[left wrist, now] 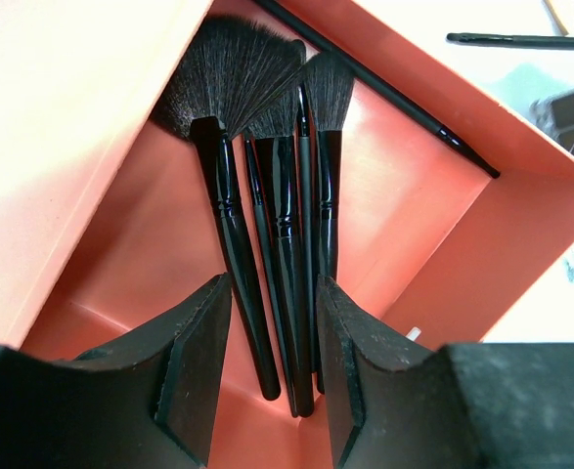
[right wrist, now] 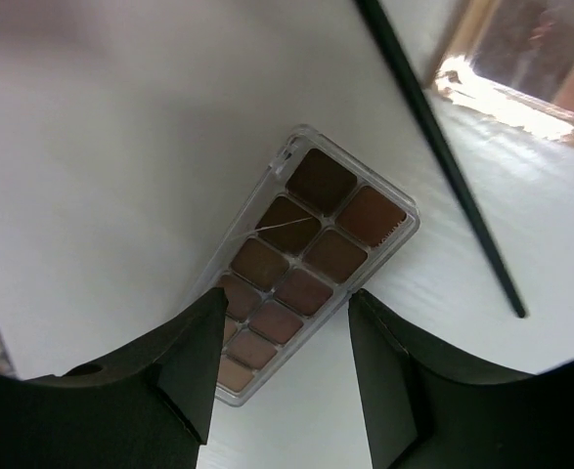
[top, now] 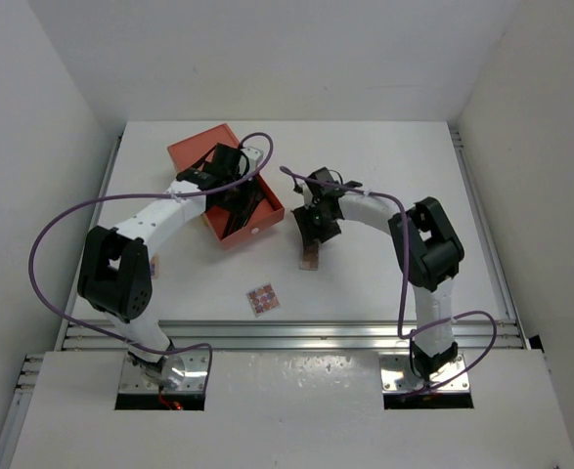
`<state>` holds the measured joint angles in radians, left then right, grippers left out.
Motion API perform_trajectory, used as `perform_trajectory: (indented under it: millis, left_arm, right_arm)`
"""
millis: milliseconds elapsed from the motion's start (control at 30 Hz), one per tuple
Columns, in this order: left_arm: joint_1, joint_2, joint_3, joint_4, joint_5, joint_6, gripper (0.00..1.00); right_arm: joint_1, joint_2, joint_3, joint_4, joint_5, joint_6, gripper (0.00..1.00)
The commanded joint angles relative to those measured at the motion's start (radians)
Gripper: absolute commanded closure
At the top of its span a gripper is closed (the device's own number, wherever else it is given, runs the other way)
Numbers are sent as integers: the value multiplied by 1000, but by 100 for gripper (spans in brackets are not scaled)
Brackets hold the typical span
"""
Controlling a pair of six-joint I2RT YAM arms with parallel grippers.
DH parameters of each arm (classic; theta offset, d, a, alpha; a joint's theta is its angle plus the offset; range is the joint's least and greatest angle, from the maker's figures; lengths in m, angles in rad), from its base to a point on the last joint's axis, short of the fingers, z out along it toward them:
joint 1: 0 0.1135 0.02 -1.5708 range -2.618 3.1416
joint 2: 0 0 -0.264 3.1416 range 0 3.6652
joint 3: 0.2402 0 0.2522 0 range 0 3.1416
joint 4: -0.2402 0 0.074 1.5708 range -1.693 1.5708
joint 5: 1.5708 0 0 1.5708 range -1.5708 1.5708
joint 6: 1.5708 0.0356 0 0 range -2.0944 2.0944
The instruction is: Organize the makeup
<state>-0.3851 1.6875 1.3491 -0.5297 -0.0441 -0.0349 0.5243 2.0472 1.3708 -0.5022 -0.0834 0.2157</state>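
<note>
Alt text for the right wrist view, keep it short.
The right end effector, fingers open, hangs over one end of a clear-cased palette of brown squares lying flat on the white table. A thin black stick lies to the palette's right, not touching it.

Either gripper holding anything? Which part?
Nothing held. The left gripper is open above the brushes in the orange box; the right gripper is open, straddling one end of the brown eyeshadow palette.

No text, label, brand, number or sign can be read anywhere in these views.
</note>
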Motion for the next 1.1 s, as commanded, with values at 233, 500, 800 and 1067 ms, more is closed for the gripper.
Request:
perform_trajectory:
  millis: [233, 500, 800, 1067]
  left_arm:
    - [11, -12, 30, 10, 12, -11, 54]
    - [11, -22, 30, 10, 3, -11, 54]
    - [11, -22, 30, 10, 3, -11, 54]
    - [20, -22, 30, 0, -8, -11, 54]
  right_arm:
    - [19, -12, -36, 56, -125, 91, 46]
    - [-38, -76, 8, -35, -12, -67, 44]
    - [-128, -67, 77, -77, -4, -139, 42]
    - [-144, 117, 253, -145, 31, -208, 42]
